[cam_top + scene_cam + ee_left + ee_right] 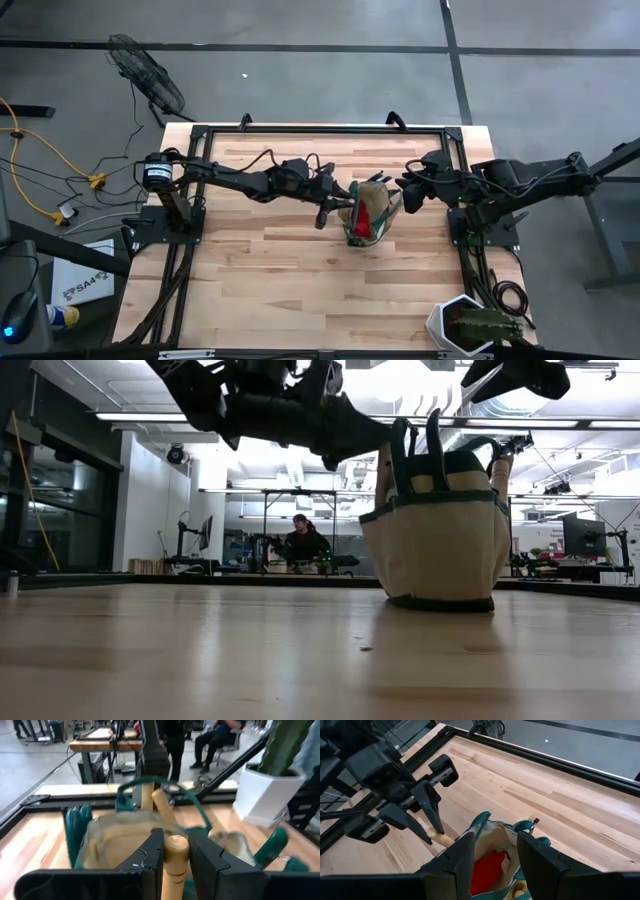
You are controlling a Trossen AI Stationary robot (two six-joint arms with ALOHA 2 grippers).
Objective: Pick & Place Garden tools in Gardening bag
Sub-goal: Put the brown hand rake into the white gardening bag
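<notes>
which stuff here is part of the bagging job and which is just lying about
Part of the job:
- gardening bag
- wooden-handled tool held in the left gripper, beside the bag
- red fabric piece inside the bag
- right gripper, jaws apart, above the bag

Just lying about:
- spiky plant in a white pot, at the table's corner
- floor fan, off the table

One gardening bag [372, 214] is seen on the one wooden table [270, 270]. Two robot arms are counted, each with one gripper: the left gripper [325, 213] and the right gripper [407, 190]. One wooden tool handle [175, 854] is gripped between the left fingers, and two other wooden handles are counted standing in the bag. One red fabric piece [489, 870] is seen inside the bag. One spiky plant [484, 326] in one white pot [441, 324] is counted at the table's corner. One fan [147, 72] is counted on the floor, and one seated person [302, 544] in the room behind.
</notes>
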